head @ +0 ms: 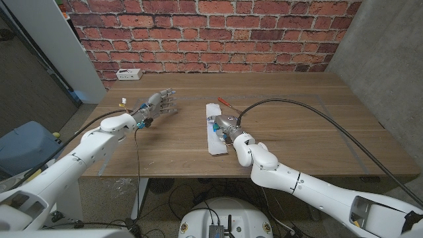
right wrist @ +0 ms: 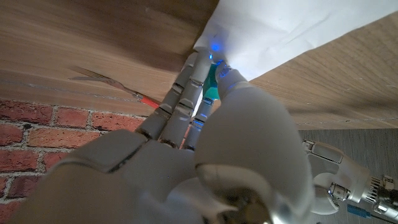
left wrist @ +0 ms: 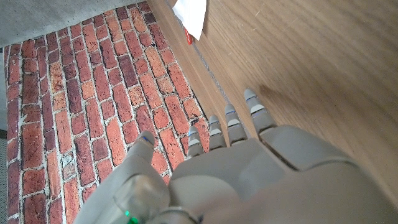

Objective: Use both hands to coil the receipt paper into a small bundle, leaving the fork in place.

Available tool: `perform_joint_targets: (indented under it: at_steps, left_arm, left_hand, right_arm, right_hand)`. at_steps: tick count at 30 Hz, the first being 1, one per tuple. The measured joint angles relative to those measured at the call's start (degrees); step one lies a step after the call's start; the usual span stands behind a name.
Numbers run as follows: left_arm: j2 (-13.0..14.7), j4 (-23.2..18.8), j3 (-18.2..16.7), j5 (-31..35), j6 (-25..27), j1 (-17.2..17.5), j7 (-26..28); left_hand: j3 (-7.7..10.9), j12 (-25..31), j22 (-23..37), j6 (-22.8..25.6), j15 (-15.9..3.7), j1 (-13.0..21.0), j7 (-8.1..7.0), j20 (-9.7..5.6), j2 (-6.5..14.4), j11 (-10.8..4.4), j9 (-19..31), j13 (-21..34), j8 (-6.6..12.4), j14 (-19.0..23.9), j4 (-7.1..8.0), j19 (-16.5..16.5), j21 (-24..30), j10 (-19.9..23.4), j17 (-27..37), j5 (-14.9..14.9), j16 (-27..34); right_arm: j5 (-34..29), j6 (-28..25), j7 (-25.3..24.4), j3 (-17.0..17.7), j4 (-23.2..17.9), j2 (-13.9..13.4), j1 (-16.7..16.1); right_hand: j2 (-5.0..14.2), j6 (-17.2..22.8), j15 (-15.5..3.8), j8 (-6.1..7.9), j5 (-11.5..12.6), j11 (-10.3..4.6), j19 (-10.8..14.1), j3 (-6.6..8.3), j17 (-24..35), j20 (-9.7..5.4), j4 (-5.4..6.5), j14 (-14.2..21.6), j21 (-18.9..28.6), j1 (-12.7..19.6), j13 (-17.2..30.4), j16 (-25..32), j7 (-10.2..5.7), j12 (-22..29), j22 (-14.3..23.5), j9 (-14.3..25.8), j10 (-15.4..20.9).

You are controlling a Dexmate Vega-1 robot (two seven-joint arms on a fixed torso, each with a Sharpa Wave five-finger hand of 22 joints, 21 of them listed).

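Looking down from the head view, we see the receipt paper [head: 215,129] lying as a long white strip near the middle of the wooden bench [head: 310,125], running from the far side toward the near edge. Our right hand [head: 223,125] sits on top of the strip about midway along it. In the right wrist view that hand's fingers [right wrist: 186,87] reach to the edge of the paper [right wrist: 292,28] and the thumb presses close against them at the paper's border, so we seem to be holding a small teal object over the paper, though the exact contact is hidden by the hand itself.

The fork [head: 228,104] lies just past the far end of the paper, with a red handle showing beside the sheet. In the right wrist view we see its metal tines and red handle [right wrist: 112,84] flat on the wood, apart from our fingers.

Our left hand [head: 158,104] hovers over the bench well to the left of the paper, holding nothing, its fingers stretched out and slightly apart. In the left wrist view the fingertips [left wrist: 252,99] point along the bare wood, with a corner of the paper [left wrist: 193,15] and a bit of red beside it far ahead.

A small white box [head: 129,74] sits at the far left corner of the bench, in front of the brick wall [head: 218,33].
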Motion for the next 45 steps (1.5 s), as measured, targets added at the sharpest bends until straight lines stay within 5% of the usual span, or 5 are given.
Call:
perform_joint_targets:
  at_steps: [11,17,21,26,45]
  left_arm:
    - [-0.76,1.62,1.55,1.60,0.61,-2.54,-0.97]
    - [-1.12,2.27,2.54,3.12,1.11,-4.01,-1.44]
    - [-1.36,2.63,3.32,4.93,1.47,-5.15,-1.20]
    - [-1.57,2.57,5.79,8.74,2.65,-8.17,0.39]
    - [-2.88,2.66,13.19,22.18,8.87,-17.70,1.14]
  left_hand:
    - [0.66,-0.33,0.00,0.00,0.00,0.02,0.00,-0.40,0.02,0.13,0.00,0.00,0.00,0.00,-0.66,0.43,0.23,-0.13,0.00,0.00,0.00]
    - [1.59,-0.33,-0.16,-0.34,-0.56,1.42,-0.33,-0.40,0.47,0.22,0.00,0.00,-0.24,0.15,-1.62,0.83,0.37,-0.22,-0.20,0.00,0.00]
    - [3.19,-0.33,-0.16,-0.16,-2.19,6.01,-0.16,-3.92,0.48,1.06,0.00,0.04,0.01,-0.94,-4.97,-0.26,-0.09,0.63,-0.29,0.00,-0.30]
    - [4.75,-0.19,-0.15,0.22,-4.05,9.02,0.22,-7.50,0.99,0.90,0.00,0.13,0.01,-0.45,-6.67,-1.35,-0.14,1.16,-0.12,0.00,-0.30]
    - [6.09,0.40,0.00,0.44,-6.84,18.31,3.95,-6.26,-1.99,-1.21,0.14,0.66,0.67,3.05,-8.00,1.74,1.04,2.71,0.14,0.00,1.07]
  right_arm:
    - [0.97,0.01,-0.55,1.12,-1.91,-1.21,-1.13]
    - [1.05,0.08,-1.88,1.99,-3.05,-1.72,-2.49]
    - [1.05,0.16,-3.64,2.77,-3.81,-2.00,-3.99]
    - [0.18,0.47,-9.40,3.75,-4.76,-2.19,-6.34]
    - [-1.83,-0.63,-16.55,5.54,-8.04,-2.61,-12.91]
  right_hand:
    - [-1.10,-6.56,0.83,0.74,1.26,0.40,-0.99,-5.01,-4.35,2.00,4.06,-4.03,0.45,-10.89,-1.99,-2.18,1.05,-6.05,-0.98,-0.27,-9.05]
    - [-2.05,-6.99,2.87,1.60,2.92,0.84,-3.49,-6.96,-11.92,3.63,6.01,-14.54,-0.32,-16.93,-3.54,-11.73,1.35,-9.97,-1.25,-0.27,-12.89]
    - [-2.20,-4.58,3.55,2.40,3.33,0.73,-5.42,-7.04,-14.97,4.32,6.09,-19.70,-1.22,-18.12,-4.12,-16.15,2.06,-10.74,-1.47,-0.26,-13.15]
    - [-2.20,-0.57,3.76,3.50,3.89,0.62,-6.32,-6.78,-16.93,4.43,5.83,-21.22,-1.57,-18.12,-4.57,-18.47,2.36,-10.90,-1.53,-0.26,-13.07]
    - [-1.01,13.49,3.46,6.22,4.19,1.43,-6.32,-4.64,-20.15,3.99,3.70,-19.63,-2.44,-16.92,-5.21,-20.54,3.79,-8.02,-1.79,-0.25,-3.81]
